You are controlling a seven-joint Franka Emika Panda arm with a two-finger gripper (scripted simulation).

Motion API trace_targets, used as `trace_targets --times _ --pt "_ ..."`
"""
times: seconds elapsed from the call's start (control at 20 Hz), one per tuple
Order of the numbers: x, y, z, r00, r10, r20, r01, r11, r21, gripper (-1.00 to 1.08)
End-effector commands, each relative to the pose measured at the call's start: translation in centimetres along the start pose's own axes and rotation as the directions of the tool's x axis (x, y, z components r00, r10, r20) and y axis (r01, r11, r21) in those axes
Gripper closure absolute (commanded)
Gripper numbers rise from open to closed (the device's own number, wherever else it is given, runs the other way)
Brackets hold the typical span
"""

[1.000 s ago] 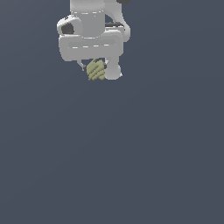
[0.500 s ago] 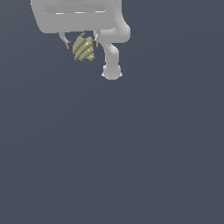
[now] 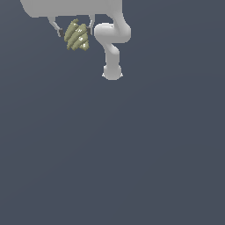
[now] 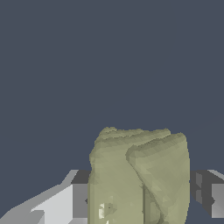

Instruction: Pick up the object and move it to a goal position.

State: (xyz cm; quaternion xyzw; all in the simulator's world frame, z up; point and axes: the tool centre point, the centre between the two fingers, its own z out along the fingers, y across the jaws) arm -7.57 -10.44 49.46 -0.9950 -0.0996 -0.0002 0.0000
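A single olive-yellow ribbed object [image 3: 77, 37] hangs between the two thin fingers of the gripper [image 3: 74, 29] in the upper left of the exterior view, clear of the flat grey-blue floor [image 3: 132, 154] that fills the rest of the frame. The jaws are drawn in against the object's flanks, one finger on each side, which is evidently what keeps it off the ground. It sits tilted in that hold, its stacked ridges slanting down toward the exterior view's left, probably because the fingers caught an uneven lump rather than a flat face. In the wrist view the object [image 4: 138, 175] looms at lower centre, a finger pad [image 4: 205, 192] showing at its edge. One white arm [image 3: 112, 48] bends down to its base at upper centre. The count is short: one object, one arm, one gripper. No goal marker appears in either view, so where the carry should end cannot be told.
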Motion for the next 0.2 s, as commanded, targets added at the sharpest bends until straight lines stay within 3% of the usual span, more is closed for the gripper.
trace_targets --times 0.0,0.15 --pt "0.06 0.14 -0.35 1.0 0.0 0.0 0.0 1.0 0.0 1.08" --pt "0.08 0.18 -0.46 1.0 0.0 0.0 0.0 1.0 0.0 1.08"
